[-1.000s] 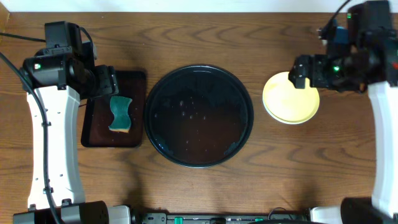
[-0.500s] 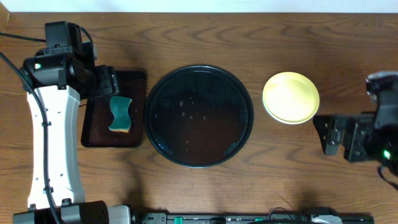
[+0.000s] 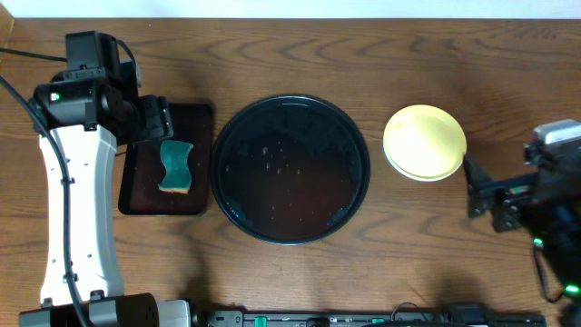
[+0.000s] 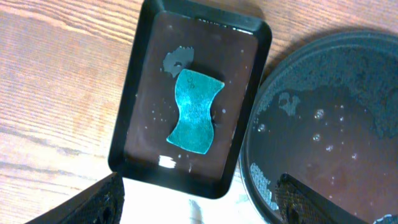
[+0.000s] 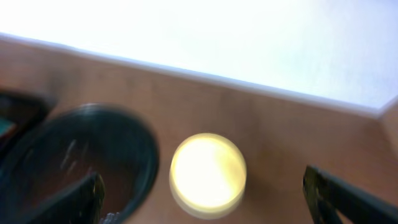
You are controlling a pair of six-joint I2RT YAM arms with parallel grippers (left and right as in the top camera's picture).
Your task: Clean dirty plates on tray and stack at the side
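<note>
The large round black tray (image 3: 238,211) sits at the table's middle, wet, with no plate on it; it also shows in the left wrist view (image 4: 348,81) and the right wrist view (image 5: 124,130). A pale yellow plate (image 3: 425,143) lies on the table to its right, blurred in the right wrist view (image 5: 208,163). No aqua plate is visible; I cannot tell if any lie under the yellow one. My right gripper (image 3: 474,191) (image 5: 208,205) is open and empty, just right of and below the plate. My left gripper (image 3: 152,118) (image 4: 199,211) is open and empty above the rectangular tray.
A small rectangular black tray (image 3: 136,202) (image 4: 134,93) lies left of the round tray and holds a teal sponge (image 3: 175,166) (image 4: 196,111). The table's far edge shows in the right wrist view. Bare wood lies around the plate.
My right arm has pulled off the yellow plate and swung toward the table's front right, leaving the plate lying where it was. The left arm has not moved.
</note>
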